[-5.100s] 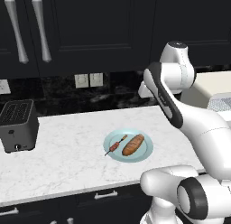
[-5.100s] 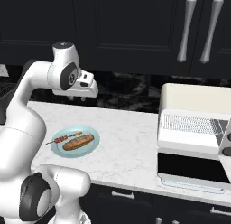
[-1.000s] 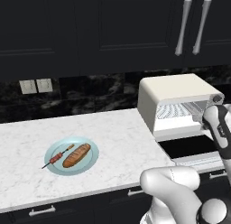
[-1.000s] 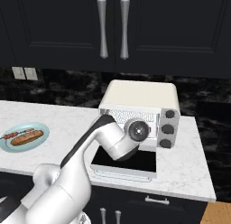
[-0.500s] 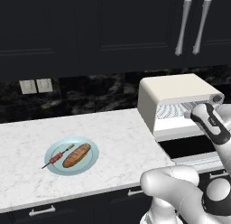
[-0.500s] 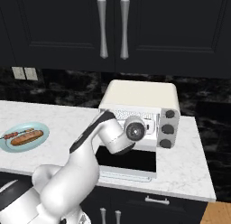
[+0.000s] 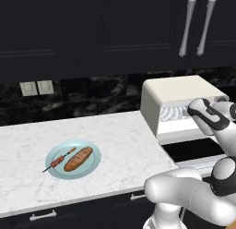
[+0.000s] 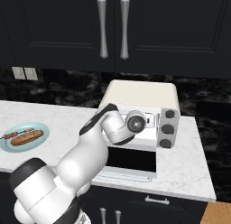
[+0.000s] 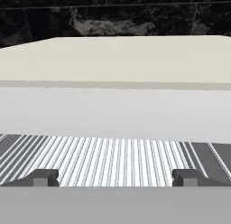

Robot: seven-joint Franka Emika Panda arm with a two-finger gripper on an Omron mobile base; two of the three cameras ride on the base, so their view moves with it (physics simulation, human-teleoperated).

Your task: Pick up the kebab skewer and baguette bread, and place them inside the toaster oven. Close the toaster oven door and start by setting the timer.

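At the mouth of the toaster oven (image 7: 184,96), we find our gripper (image 9: 115,177) spread wide and holding nothing, its two dark tips framing the striped wire rack (image 9: 117,157) just ahead. Over at nine o'clock on the tabletop (image 7: 124,140), well apart from the arm, the kebab skewer (image 7: 59,160) and the baguette bread (image 7: 78,159) lie side by side on a pale blue plate (image 7: 94,164), neither yet touched. The toaster oven door (image 8: 131,159) hangs folded down and open, its dark glass facing up just below the hand. We judge the task barely begun, with the hand at the wrong end of the tabletop for a pickup. Risk, as we read it, lies in the swing back toward nine o'clock: the wrist sits close above the open door and near the cream housing, so a low or hasty sweep could clip the door or shove the oven. Later, the slim skewer lying just beside the loaf could be nudged or rolled off the plate if the open fingers descend between them carelessly. The skewer's thin stick may also slip from a loose pinch.
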